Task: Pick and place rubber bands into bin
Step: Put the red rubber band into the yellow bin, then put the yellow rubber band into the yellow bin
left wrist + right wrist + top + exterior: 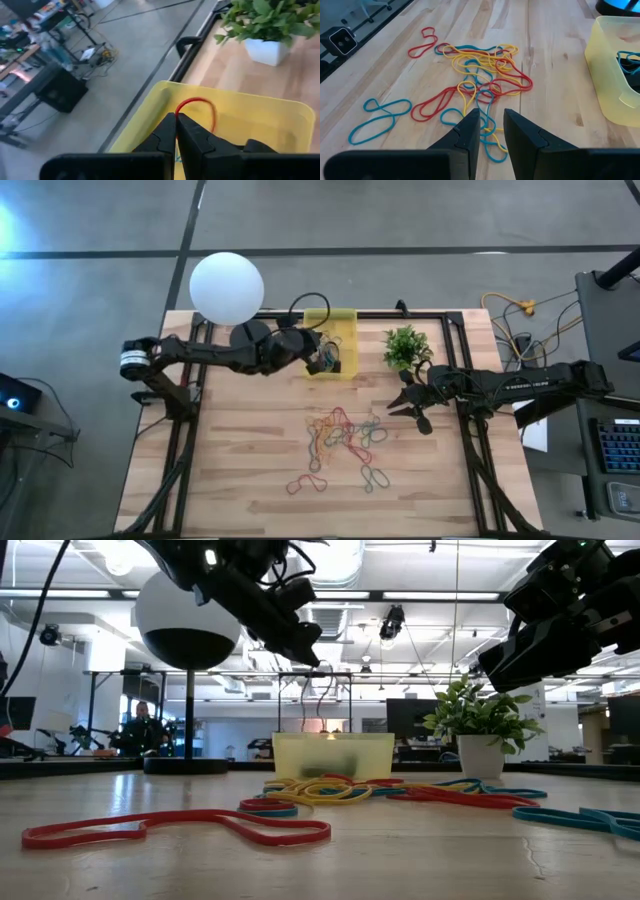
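Observation:
My left gripper (176,119) is shut on a red rubber band (200,102) above the translucent yellow bin (145,120), which stands at the table's far edge (346,326). In the low view this gripper (303,644) is well above the bin (332,755). Many red, yellow and blue rubber bands (345,435) lie tangled mid-table. My right gripper (491,121) hovers just right of the pile (480,80), open, with nothing between its fingers. Blue bands (627,60) lie in the bin. My left gripper pinches the red rubber band between its two fingertips at one spot of the loop (178,111). The rest of the loop arcs out beyond the fingertips. The band is lifted clear, over the bin's inside, with the fingers slanting down from the table's left.
A small green plant in a white pot (405,348) stands right of the bin. A white globe lamp (227,288) on a black base stands at the far left. Black frame rails (470,430) run along the table's sides. A few bands (305,480) lie apart near the front.

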Controlling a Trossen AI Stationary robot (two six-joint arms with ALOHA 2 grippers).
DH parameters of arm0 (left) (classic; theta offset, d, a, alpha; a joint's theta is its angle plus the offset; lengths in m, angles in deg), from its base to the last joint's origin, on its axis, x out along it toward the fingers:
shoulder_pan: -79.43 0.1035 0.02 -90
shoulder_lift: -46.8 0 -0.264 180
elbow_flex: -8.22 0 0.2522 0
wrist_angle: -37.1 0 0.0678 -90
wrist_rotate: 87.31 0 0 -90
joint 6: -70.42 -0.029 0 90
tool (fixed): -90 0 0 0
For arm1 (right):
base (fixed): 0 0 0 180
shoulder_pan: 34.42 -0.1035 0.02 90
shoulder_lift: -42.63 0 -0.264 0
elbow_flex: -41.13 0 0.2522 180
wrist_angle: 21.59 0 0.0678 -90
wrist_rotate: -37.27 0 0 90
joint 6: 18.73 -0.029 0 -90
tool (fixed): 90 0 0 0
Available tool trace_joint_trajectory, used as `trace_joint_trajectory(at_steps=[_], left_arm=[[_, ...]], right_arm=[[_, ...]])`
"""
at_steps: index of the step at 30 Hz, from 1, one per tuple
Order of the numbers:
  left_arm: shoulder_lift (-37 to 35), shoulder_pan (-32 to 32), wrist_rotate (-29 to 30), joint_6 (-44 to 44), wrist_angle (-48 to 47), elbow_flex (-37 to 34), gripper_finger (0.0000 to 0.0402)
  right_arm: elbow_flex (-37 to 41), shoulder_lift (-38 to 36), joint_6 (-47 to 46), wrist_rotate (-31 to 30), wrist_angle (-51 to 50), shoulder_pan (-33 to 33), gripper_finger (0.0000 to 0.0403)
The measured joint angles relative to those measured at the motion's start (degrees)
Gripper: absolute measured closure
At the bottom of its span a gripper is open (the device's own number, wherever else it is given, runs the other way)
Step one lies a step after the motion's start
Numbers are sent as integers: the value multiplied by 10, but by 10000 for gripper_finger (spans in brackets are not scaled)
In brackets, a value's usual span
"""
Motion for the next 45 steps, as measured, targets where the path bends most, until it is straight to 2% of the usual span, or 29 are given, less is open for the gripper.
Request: trace_joint_trajectory(at_steps=[6,17,24,27,30,37,41,45], left_arm=[[4,21,-44,16,-8,-3,401],[62,26,-75,53,-5,-3,402],[72,26,-80,61,-3,1,401],[72,26,-105,61,-4,1,401],[72,27,-126,61,-4,1,386],[70,27,-128,61,-4,1,326],[60,24,-129,61,-7,2,313],[49,14,-201,64,-71,2,312]], right_arm=[[0,0,0,0,0,0,326],[0,0,0,0,0,0,326],[0,0,0,0,0,0,326],[0,0,0,0,0,0,326],[0,0,0,0,0,0,326],[0,0,0,0,0,0,326],[0,0,0,0,0,0,326],[2,0,0,0,-1,0,326]])
